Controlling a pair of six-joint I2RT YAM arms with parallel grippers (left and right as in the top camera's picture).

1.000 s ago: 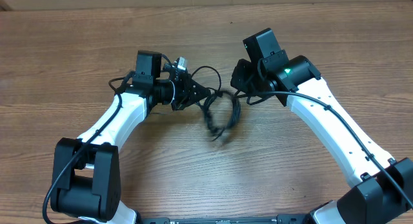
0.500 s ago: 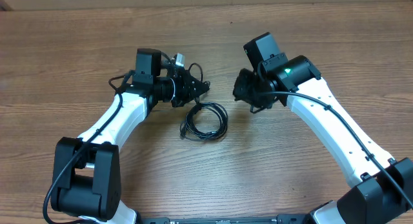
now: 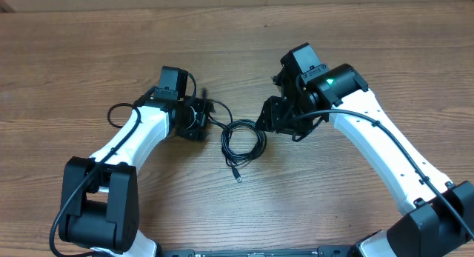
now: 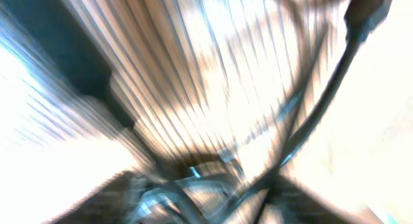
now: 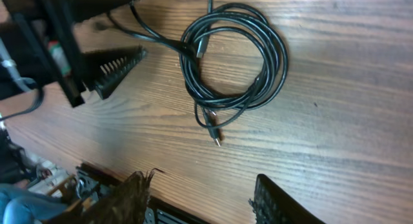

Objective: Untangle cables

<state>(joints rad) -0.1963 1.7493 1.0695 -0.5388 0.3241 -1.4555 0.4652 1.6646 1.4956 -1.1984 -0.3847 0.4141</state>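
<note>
The right tool (image 5: 201,188) hangs with its fingers apart, nothing between them. The left tool (image 3: 201,118) is apart too. Between them the thin black cables (image 3: 243,141) lie coiled on the brown wooden counter (image 3: 74,57), one strand running toward the left tool.

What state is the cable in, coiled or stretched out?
Coiled: the cable lies in a ring on the table, one plug poking out.
</note>
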